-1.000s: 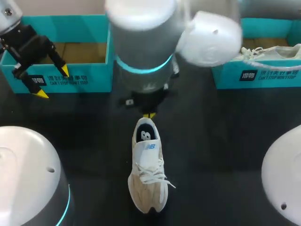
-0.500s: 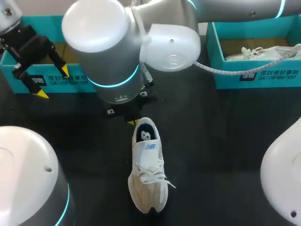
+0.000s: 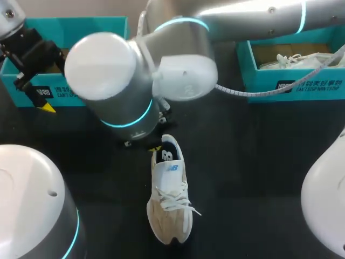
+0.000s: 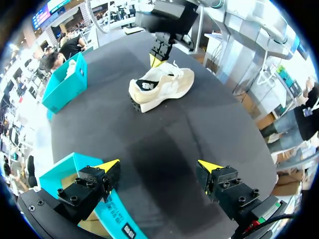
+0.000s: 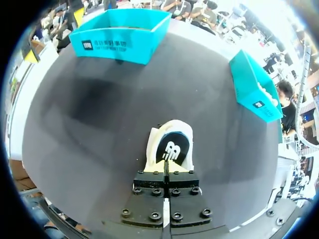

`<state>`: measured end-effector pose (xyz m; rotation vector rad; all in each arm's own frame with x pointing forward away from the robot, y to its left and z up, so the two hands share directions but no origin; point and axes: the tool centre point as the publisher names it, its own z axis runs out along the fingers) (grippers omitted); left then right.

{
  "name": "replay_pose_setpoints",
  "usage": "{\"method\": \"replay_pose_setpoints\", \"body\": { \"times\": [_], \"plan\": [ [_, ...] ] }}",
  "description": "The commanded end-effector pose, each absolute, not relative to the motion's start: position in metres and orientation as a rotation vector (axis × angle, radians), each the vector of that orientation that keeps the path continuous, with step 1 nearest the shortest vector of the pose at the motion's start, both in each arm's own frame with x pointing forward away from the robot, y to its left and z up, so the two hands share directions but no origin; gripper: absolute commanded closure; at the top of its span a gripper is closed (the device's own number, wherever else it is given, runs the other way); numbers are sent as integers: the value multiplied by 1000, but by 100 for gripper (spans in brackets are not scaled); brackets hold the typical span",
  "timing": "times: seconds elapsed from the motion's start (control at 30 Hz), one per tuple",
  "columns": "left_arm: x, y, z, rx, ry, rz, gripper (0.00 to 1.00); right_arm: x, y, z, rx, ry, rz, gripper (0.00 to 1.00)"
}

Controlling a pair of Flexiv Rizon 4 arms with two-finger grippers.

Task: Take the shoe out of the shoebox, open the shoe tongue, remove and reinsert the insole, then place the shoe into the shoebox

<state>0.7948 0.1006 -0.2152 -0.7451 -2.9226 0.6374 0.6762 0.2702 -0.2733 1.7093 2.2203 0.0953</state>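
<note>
Judging progress, we see the shoe [image 3: 168, 194] out of the shoebox [image 3: 86, 22] at mid-tabletop. Right end effector [image 3: 156, 149] is clenched at its heel, left end effector [image 4: 158, 164] released; insole and reboxing remain.

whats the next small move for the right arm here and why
Probably open the right tool slightly and dip one finger inside the heel to pinch the insole. The tool sits shut at the sneaker's heel rim, holding nothing I can see, and the insole lies flat inside.
</note>
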Motion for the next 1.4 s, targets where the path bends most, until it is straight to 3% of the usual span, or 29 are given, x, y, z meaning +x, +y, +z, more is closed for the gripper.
{"method": "replay_pose_setpoints", "body": {
  "times": [0.03, 0.3, 1.4],
  "plan": [
    [794, 101, -215, -746, -2924, 634, 0, 666, 282, -283, 1882, 1887, 35, 100],
    [794, 101, -215, -746, -2924, 634, 0, 666, 282, -283, 1882, 1887, 35, 100],
    [794, 101, -215, -746, -2924, 634, 0, 721, 229, -375, 1944, 1628, -76, 100]
  ]
}}
